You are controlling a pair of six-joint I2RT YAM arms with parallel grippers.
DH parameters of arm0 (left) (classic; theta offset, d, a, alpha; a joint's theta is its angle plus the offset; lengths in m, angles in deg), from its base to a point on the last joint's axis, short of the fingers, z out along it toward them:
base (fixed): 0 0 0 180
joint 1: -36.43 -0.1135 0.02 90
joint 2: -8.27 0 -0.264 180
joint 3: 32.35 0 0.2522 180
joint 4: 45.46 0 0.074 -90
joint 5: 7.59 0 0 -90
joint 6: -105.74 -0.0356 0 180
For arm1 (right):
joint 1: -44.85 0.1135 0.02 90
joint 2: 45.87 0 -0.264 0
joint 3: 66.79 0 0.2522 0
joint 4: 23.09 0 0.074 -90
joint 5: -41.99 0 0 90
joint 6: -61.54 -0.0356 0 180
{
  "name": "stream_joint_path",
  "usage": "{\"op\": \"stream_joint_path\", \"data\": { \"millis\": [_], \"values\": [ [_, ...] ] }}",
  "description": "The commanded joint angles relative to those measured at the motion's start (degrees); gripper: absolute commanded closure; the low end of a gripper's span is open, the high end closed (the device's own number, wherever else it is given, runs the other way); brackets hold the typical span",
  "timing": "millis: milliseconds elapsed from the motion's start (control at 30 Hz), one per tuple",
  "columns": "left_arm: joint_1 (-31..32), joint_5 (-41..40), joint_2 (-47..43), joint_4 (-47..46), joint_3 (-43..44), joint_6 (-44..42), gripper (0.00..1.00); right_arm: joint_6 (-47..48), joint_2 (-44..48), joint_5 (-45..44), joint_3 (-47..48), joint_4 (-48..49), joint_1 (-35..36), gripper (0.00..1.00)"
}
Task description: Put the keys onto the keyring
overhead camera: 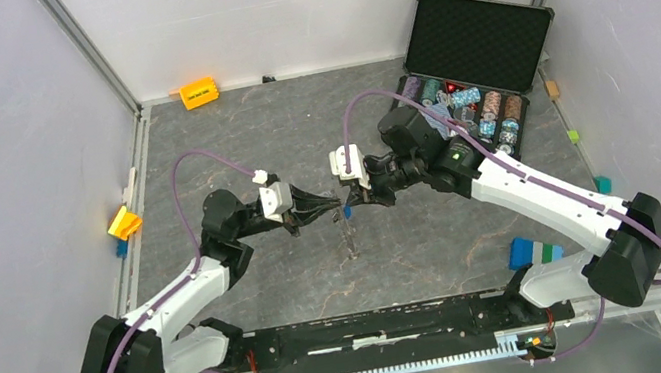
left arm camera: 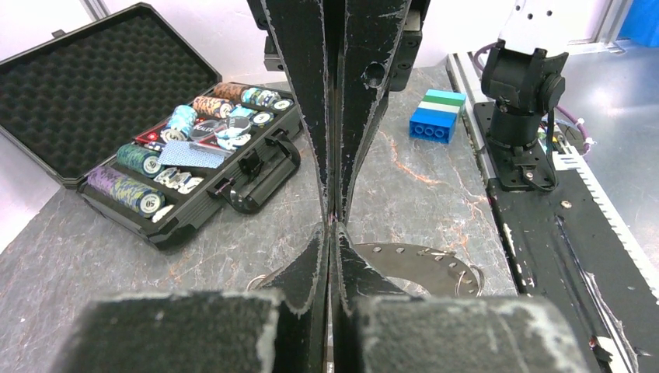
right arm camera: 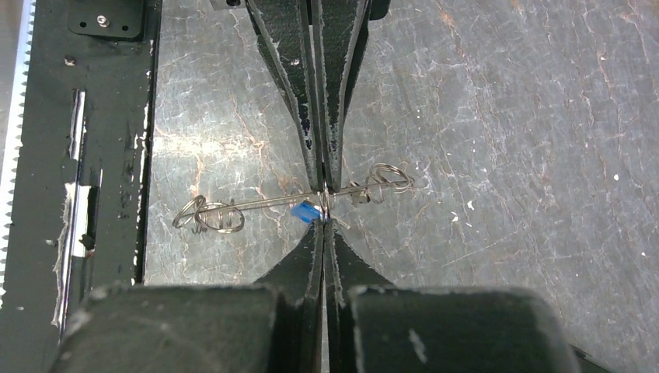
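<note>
Silvery keyring [overhead camera: 351,234] hangs edge-on over the middle of the desk [overhead camera: 438,249], pinched in the left end effector [overhead camera: 334,208]. The right end effector [overhead camera: 356,203], fingers pressed together, meets it tip-to-tip, nipping a blue-headed key [right arm camera: 305,211].

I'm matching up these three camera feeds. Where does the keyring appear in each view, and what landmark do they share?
Top external: the keyring dangles mid-picture, seen as a thin vertical sliver.
Left wrist: it is the grey holed band at lower centre-right.
Right wrist: it is an edge-on wire crossing the centre.
Shared landmark: the black base rail, at the bottom, on the right and on the left in that order.
</note>
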Motion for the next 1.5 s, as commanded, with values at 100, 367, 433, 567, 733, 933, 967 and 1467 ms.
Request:
{"op": "stream_joint_path", "data": {
  "millis": [100,367,433,567,733,933,967,1467],
  "values": [
    [-0.4,-0.2,-0.1,-5.3,0.1,2.3,0.98,-0.1,1.3,0.7,-0.4,1.1,-0.5,1.0],
    [-0.4,-0.8,1.5,-10.3,-0.3,8.2,0.98,-0.4,0.9,0.4,-0.8,1.3,-0.5,1.0],
    [-0.4,-1.1,1.9,-11.5,-0.4,9.2,0.98,-0.6,0.9,0.0,-1.1,1.7,-0.5,1.0],
    [-0.4,-1.6,2.2,-12.4,-0.6,10.0,0.98,-0.8,0.8,-0.1,-1.4,2.0,-0.5,1.0],
    [-0.4,-2.4,2.5,-13.1,-0.7,10.9,0.98,-1.1,0.5,-0.2,-1.7,2.5,-0.5,1.0],
    [-0.4,-2.7,2.9,-12.8,-0.6,10.9,0.98,-1.6,0.4,0.0,-2.1,3.5,-0.5,1.0],
    [-0.4,-2.7,2.9,-12.9,-0.6,11.1,0.98,-1.8,0.3,0.1,-2.2,3.7,-0.5,1.0],
    [-0.4,-2.4,3.8,-13.5,-0.9,11.3,0.98,-2.0,-0.4,2.8,-1.6,4.1,-0.6,0.88]
  ]
}}
